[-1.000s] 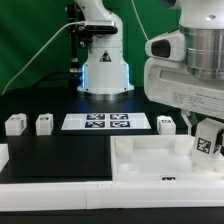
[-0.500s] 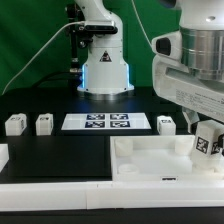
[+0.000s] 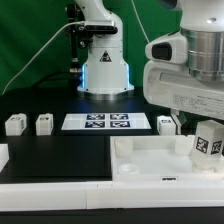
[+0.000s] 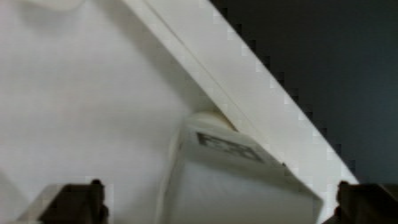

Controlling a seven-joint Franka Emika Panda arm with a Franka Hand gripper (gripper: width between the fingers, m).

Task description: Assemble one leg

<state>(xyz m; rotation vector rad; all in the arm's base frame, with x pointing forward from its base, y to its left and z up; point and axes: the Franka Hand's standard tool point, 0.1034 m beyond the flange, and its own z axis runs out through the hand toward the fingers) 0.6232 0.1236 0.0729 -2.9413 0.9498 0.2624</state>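
One leg, a small white block with a marker tag, stands upright at the right corner of the large white tray-like piece. My gripper is right above and around the leg. In the wrist view the leg lies between my two dark fingertips, which are spread wide with a gap on either side, against the tray's raised rim. My gripper is open. Three more legs stand on the black table: two at the exterior view's left, one behind the tray.
The marker board lies flat at mid-table in front of the robot base. A white part shows at the exterior view's left edge. A green backdrop stands behind.
The arm swayed slightly to the exterior view's right and back. The leg's tag now shows more fully below the hand. The leg stays in place at the tray's corner.
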